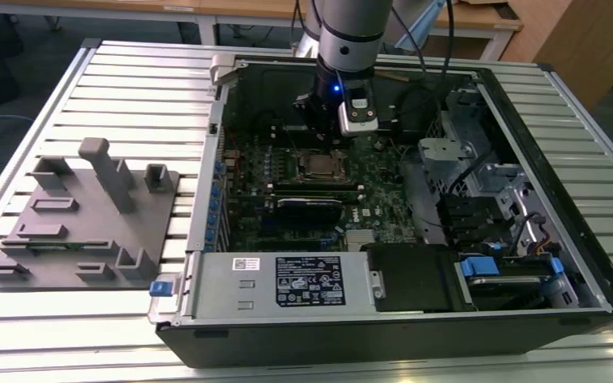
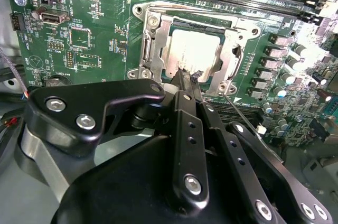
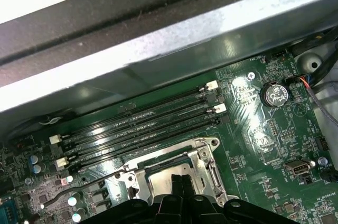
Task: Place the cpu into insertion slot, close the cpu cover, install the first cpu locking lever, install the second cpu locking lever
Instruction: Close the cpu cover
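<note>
Locate the open computer case point(image 1: 392, 343) across the centre and the exterior view's right, with the green motherboard point(image 1: 383, 191) on its floor. You find the gripper point(image 2: 189, 77) hanging over the insertion slot point(image 1: 321, 165) at that frame's centre. In the second wrist view its jaws stand together with nothing between them, tips at the edge of the cpu cover point(image 2: 152, 49). The cover lies flat around the cpu point(image 2: 198, 49), which sits in the slot. 1 thin lever rod point(image 2: 240, 112) runs beside the slot.
</note>
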### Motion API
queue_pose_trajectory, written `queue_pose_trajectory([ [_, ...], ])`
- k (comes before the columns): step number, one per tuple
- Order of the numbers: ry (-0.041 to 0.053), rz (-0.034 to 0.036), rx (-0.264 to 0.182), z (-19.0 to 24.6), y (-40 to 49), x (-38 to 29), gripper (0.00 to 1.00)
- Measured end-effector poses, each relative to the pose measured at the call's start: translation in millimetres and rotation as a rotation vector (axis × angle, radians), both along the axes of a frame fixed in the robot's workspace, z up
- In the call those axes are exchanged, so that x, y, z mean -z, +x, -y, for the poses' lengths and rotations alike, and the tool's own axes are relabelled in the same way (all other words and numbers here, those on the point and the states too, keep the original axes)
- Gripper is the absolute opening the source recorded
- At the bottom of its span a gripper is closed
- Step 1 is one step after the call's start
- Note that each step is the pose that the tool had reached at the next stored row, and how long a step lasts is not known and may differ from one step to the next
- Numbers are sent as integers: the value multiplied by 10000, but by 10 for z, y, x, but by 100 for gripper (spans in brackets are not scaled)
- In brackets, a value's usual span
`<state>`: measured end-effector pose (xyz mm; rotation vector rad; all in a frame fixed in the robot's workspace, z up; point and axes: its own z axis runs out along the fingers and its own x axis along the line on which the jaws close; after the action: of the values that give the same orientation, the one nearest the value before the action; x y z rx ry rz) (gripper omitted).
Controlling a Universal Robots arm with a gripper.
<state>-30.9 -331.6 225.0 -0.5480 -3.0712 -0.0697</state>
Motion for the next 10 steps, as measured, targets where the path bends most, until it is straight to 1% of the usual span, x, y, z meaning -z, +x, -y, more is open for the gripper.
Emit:
queue_pose_trajectory([
  [10,0,0,-129,0,0,0,10],
])
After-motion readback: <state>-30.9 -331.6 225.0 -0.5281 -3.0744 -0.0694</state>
